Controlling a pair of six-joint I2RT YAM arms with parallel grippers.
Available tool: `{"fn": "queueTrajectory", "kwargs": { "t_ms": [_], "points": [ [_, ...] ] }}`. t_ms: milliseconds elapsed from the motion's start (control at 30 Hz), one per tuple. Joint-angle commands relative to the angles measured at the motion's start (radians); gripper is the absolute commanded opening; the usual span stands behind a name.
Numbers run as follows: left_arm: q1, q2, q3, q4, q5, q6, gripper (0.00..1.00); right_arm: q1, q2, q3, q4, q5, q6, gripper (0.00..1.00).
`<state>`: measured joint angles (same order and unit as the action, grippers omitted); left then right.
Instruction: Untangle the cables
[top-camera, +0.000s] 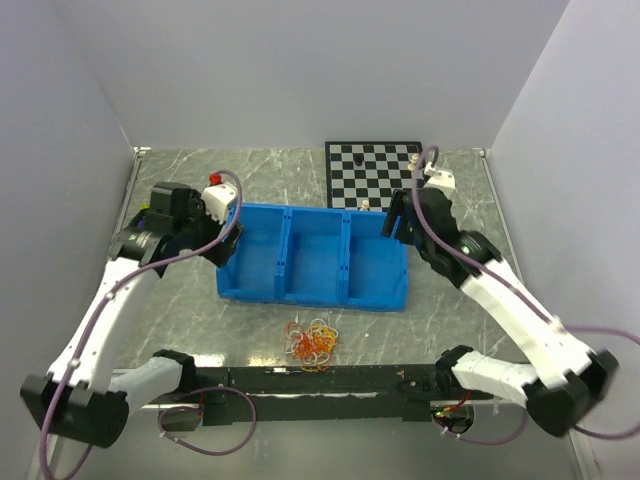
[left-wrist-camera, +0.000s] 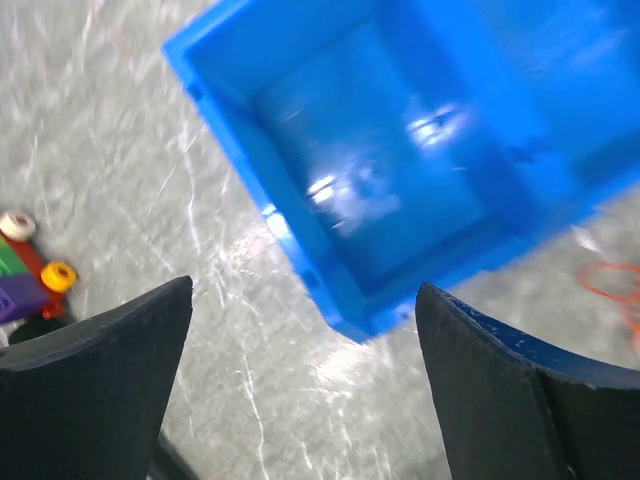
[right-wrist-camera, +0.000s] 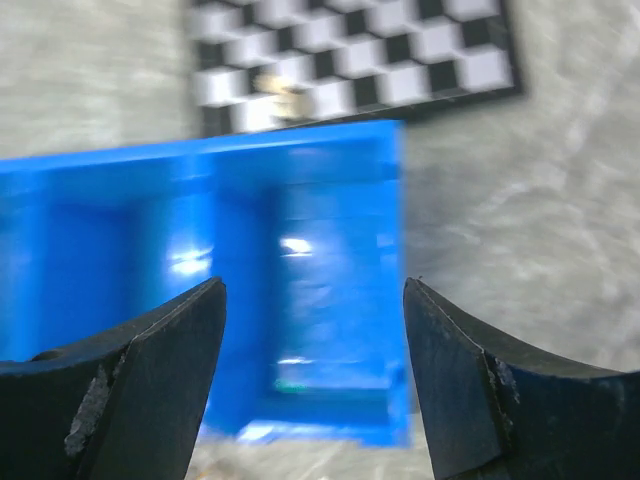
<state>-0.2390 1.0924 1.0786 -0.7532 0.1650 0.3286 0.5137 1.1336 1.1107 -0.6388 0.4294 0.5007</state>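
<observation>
The cables (top-camera: 312, 341) are clumped on the counter (top-camera: 200, 320) at lower centre, near the blue bin (top-camera: 310, 292), and with the left end effector (left-wrist-camera: 303, 300) and right end effector (right-wrist-camera: 312, 290) held wide apart and empty, separate outer loops are best pinched and drawn apart gently.

Overhead plus close wrist views, bin (top-camera: 310, 292) shared

You face a grey marbled desk (top-camera: 270, 175) boxed by plain white walls (top-camera: 300, 70) at nine, twelve and three o'clock; soft glare streaks its surface.
</observation>
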Motion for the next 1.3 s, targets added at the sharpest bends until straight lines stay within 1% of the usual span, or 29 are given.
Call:
{"fn": "queueTrajectory", "kwargs": {
  "t_ms": [0,67,133,200,233,300,400,433,600,700,800,933,1100,1167,1267],
  "points": [
    [-0.023,-0.094,0.107,-0.227,0.210,0.050,0.97,0.130,-0.151,-0.040,-0.036,-0.069,0.038,0.78],
    [-0.086,-0.109,0.109,-0.268,0.266,0.049,0.97,0.204,-0.202,-0.116,-0.007,-0.145,0.064,0.76],
    [-0.190,-0.127,0.074,-0.255,0.258,0.020,0.97,0.259,-0.245,-0.217,0.040,-0.251,0.111,0.73],
    [-0.302,-0.137,0.012,-0.201,0.222,-0.020,0.97,0.322,-0.276,-0.348,0.105,-0.343,0.171,0.68],
    [-0.369,-0.131,-0.012,-0.178,0.208,-0.023,0.96,0.362,-0.288,-0.397,0.131,-0.359,0.205,0.67],
    [-0.428,-0.102,-0.031,-0.140,0.195,-0.040,0.97,0.428,-0.308,-0.489,0.177,-0.356,0.266,0.65],
    [-0.517,-0.039,-0.049,-0.103,0.199,-0.037,0.97,0.482,-0.339,-0.609,0.298,-0.392,0.338,0.63],
    [-0.545,-0.013,-0.052,-0.092,0.188,-0.034,0.97,0.496,-0.342,-0.633,0.335,-0.389,0.355,0.62],
    [-0.666,0.084,-0.065,-0.052,0.186,-0.033,0.99,0.520,-0.319,-0.673,0.390,-0.366,0.407,0.61],
    [-0.715,0.110,-0.091,-0.018,0.209,-0.043,0.99,0.529,-0.302,-0.684,0.421,-0.357,0.421,0.61],
    [-0.740,0.124,-0.134,0.029,0.241,-0.040,0.95,0.539,-0.287,-0.686,0.439,-0.354,0.427,0.60],
    [-0.764,0.158,-0.173,0.093,0.216,-0.057,0.94,0.551,-0.281,-0.689,0.453,-0.348,0.433,0.59],
    [-0.766,0.179,-0.210,0.208,0.189,-0.085,0.89,0.557,-0.262,-0.693,0.462,-0.350,0.437,0.59],
    [-0.767,0.193,-0.215,0.233,0.195,-0.097,0.83,0.559,-0.255,-0.696,0.475,-0.350,0.437,0.58],
    [-0.767,0.210,-0.215,0.241,0.200,-0.091,0.66,0.559,-0.236,-0.698,0.491,-0.347,0.440,0.57]
  ]
}}
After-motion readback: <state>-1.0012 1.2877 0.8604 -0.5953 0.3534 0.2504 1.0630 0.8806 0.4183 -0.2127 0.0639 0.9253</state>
